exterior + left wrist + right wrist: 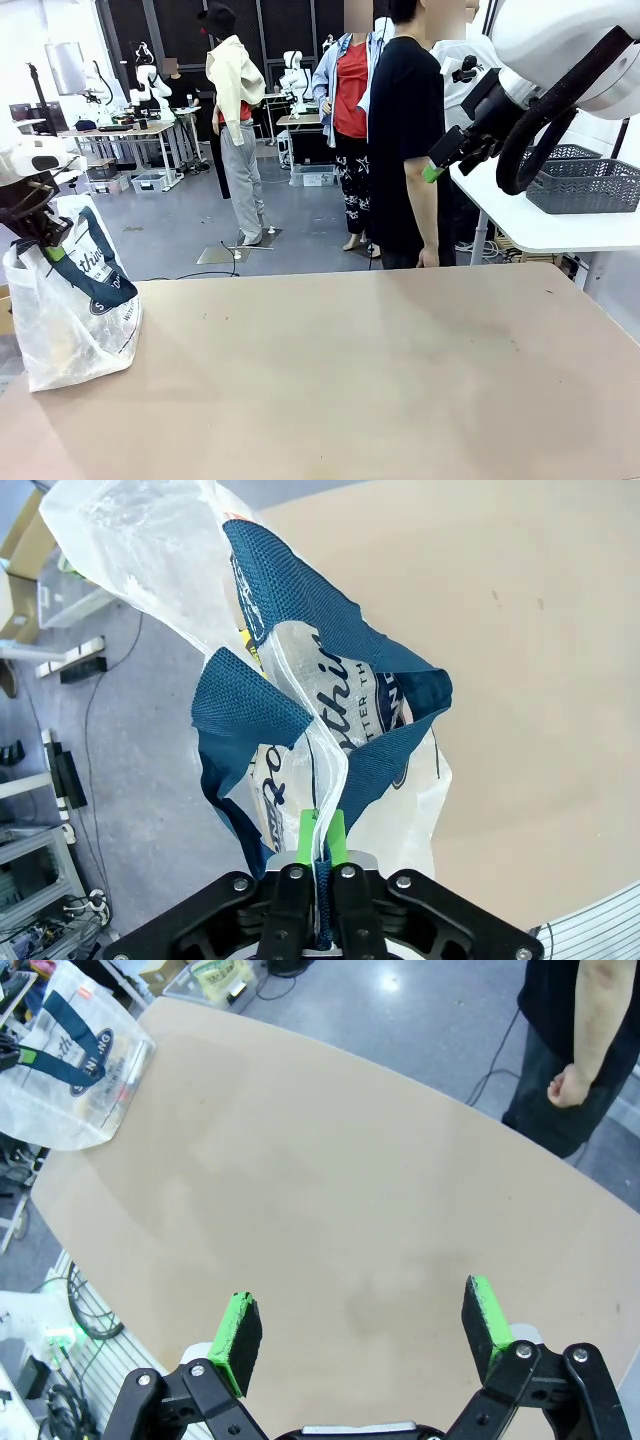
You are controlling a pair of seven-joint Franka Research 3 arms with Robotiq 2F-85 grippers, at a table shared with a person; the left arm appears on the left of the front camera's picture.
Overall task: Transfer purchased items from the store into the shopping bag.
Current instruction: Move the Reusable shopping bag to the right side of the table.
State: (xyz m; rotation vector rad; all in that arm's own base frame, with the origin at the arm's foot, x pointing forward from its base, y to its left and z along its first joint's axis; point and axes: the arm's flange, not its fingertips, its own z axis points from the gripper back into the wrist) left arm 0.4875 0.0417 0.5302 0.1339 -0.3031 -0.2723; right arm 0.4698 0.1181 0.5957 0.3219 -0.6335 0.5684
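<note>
- Left gripper (322, 830) – clamped on the bag's (70, 310) navy handle at left edge of the front view.
- Bag rests on the tabletop (380, 370), lower left.
- Right gripper (362, 1332) – jaws apart, empty, raised at upper right.

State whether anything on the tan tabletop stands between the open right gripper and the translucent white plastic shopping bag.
Nothing visible does: bare tan tabletop lies between the right gripper and the shopping bag at its far corner.

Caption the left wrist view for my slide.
Left claw shut on the shopping bag, pinching its rim at the table edge.
</note>
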